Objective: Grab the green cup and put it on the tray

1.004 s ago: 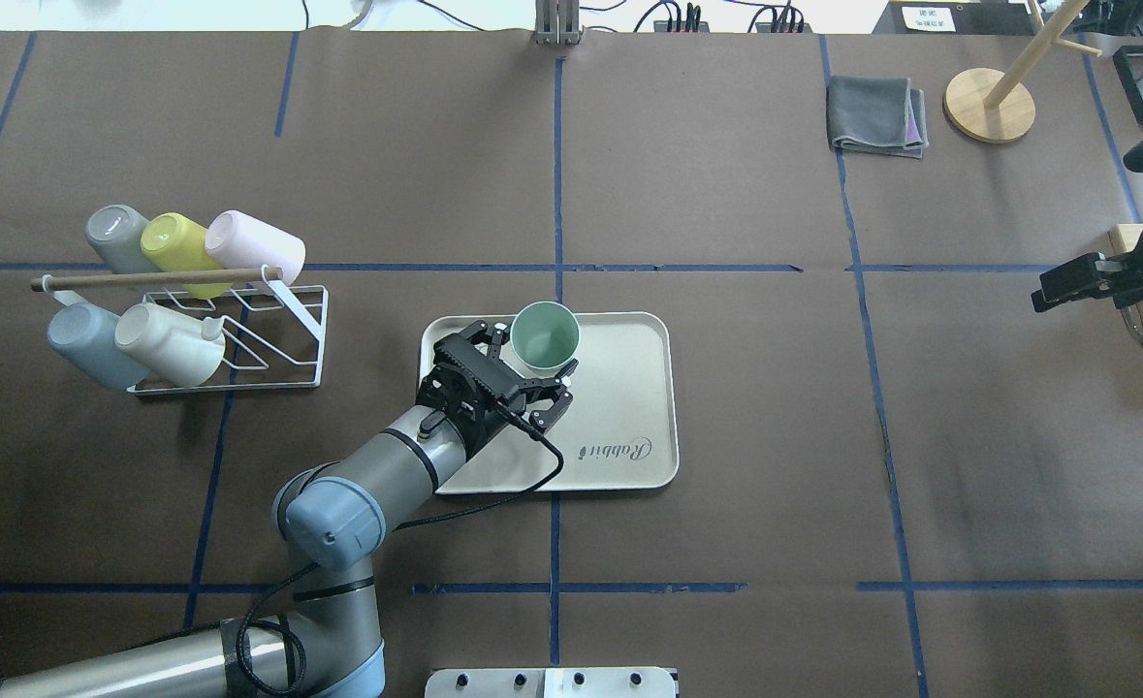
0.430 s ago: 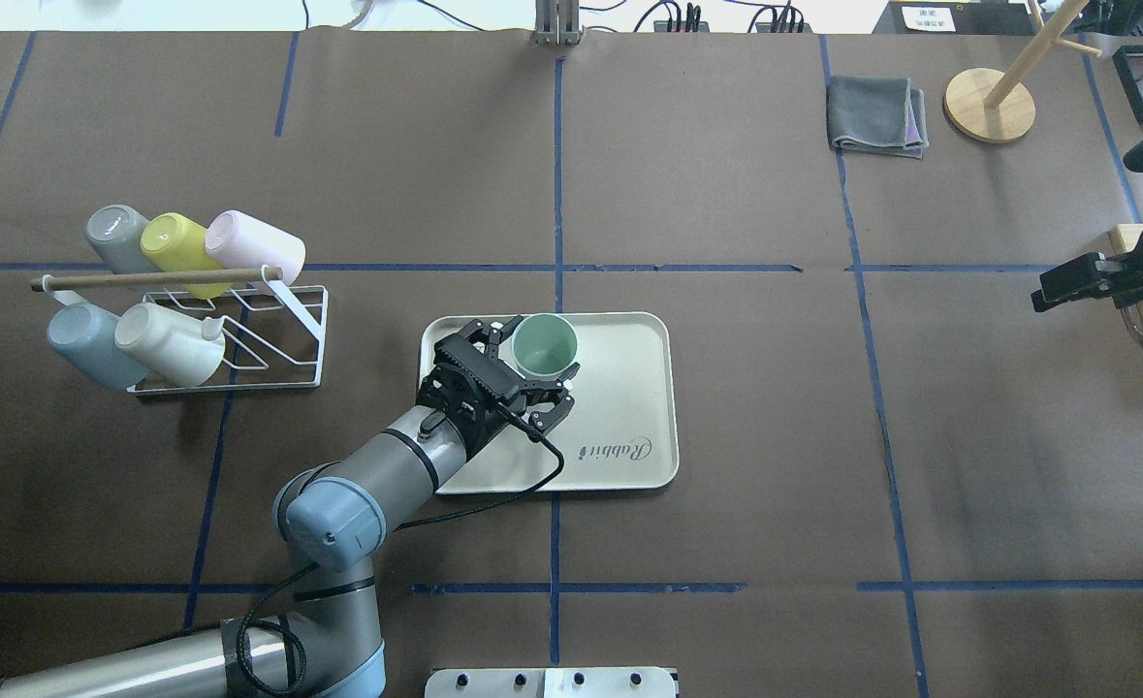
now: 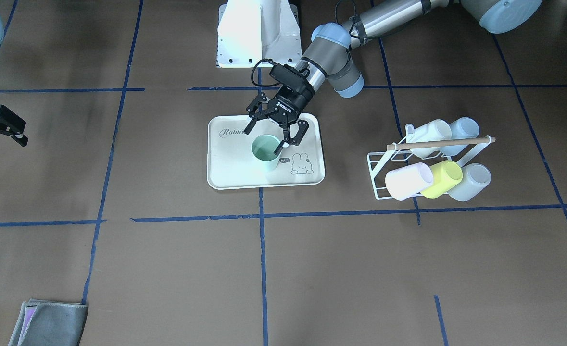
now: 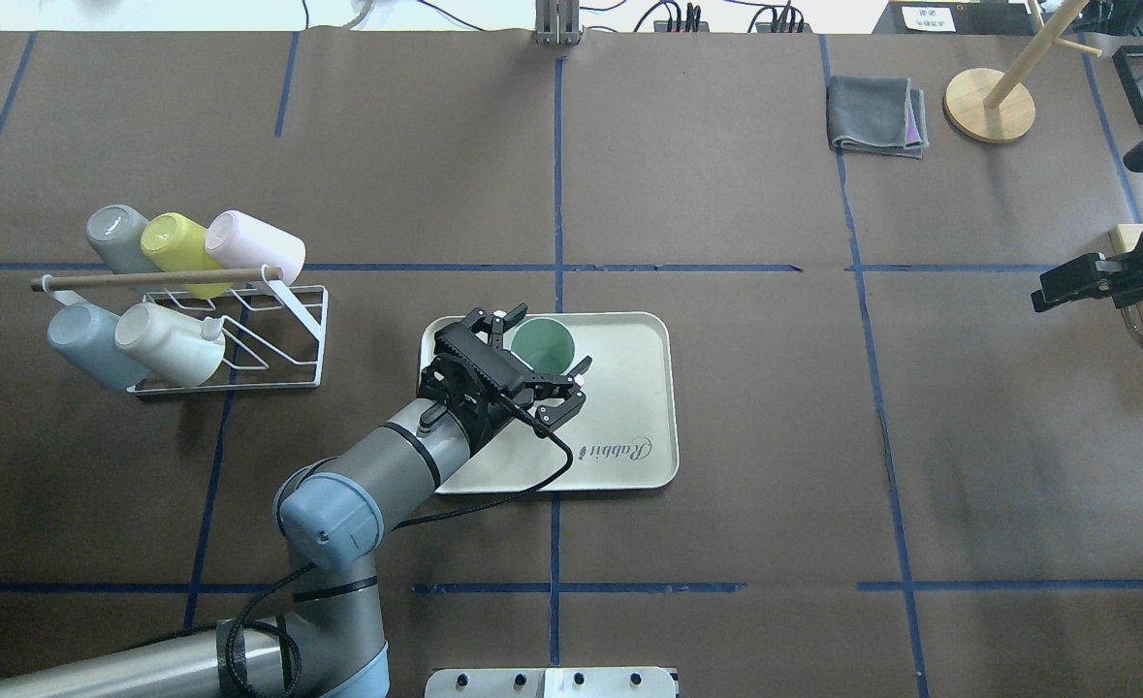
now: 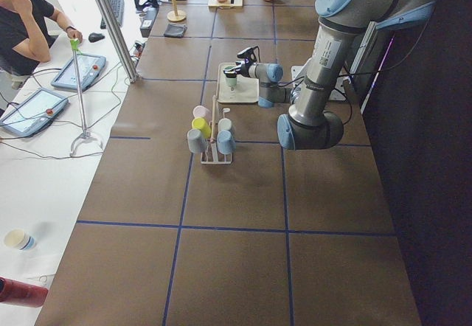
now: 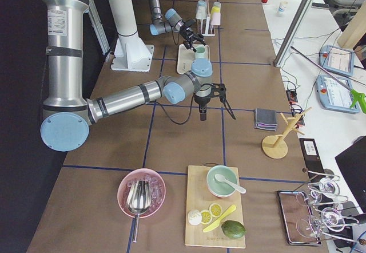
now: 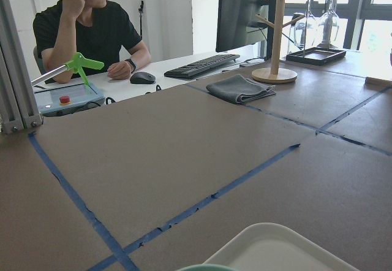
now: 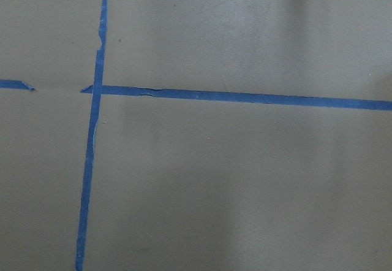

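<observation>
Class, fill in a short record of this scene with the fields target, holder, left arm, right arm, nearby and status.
target: green cup, upright, mouth up
holder: tray; the green cup stands on it, beside the rabbit drawing
left arm: left claw open, one finger on each side of the green cup; contact unclear
right arm: right claw far to the side, away from the tray; open or shut unclear
nearby: wire rack holding five other cups
status: cup placed on tray; left claw not yet withdrawn
</observation>
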Robot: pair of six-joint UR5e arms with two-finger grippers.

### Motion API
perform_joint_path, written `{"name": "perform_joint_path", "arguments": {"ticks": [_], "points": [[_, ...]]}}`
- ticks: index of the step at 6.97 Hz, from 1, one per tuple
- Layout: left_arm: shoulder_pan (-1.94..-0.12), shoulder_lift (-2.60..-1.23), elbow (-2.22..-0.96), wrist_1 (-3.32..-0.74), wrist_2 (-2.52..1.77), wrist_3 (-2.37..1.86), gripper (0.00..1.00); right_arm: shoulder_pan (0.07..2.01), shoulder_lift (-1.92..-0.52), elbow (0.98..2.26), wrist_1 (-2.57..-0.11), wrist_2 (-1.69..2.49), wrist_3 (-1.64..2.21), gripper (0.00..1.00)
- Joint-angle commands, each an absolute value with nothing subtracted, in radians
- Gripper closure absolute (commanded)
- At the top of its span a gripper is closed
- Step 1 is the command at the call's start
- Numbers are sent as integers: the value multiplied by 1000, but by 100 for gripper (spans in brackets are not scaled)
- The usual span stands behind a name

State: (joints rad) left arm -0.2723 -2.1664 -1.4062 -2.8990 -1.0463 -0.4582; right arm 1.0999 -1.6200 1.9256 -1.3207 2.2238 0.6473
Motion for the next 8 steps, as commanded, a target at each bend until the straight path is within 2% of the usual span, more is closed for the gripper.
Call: {"name": "perform_joint_path", "arguments": {"ticks": [1, 3, 4, 8], "points": [[-281, -2161, -1648, -2619, -1052, -457, 0, 1101, -1620, 1928, -1321, 2226, 647, 0], [-360, -2143, -1890, -2266, -1105, -459, 0, 1126, -1620, 1928, -1322, 2239, 638, 0], [-464, -2126, -1943, -2158, -1241, -472, 0, 1140, -1620, 1928, -1322, 2259, 637, 0], [-1037, -1950, -1922, -1961, -1959, -490, 0, 1230, -1614, 1916, -1325, 2322, 592, 0]]}}
